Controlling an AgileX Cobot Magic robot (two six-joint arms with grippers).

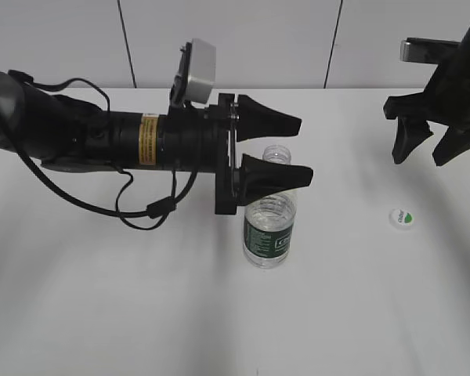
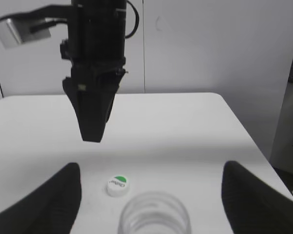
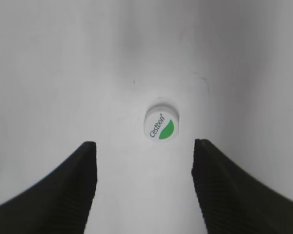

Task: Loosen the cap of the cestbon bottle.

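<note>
Bottle (image 1: 270,229) is standing upright mid-worktop (image 1: 141,313), neck open, no cap on it. Cap (image 1: 401,218) is lying print-up on the worktop, well right of the bottle. Left gripper (image 1: 286,149) is hovering level at the bottle neck, jaws apart, one each side, not touching. Right gripper (image 1: 423,145) is hanging above the cap, far right, jaws apart, holding nothing.

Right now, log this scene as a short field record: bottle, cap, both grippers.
bottle: small clear ribbed plastic bottle with dark green label, upright on the white table, mouth open
cap: small round white screw cap with green half-disc, off, lying on the table right of the bottle
left gripper: open, fingers either side of the bottle neck
right gripper: open, above the cap, empty
</note>
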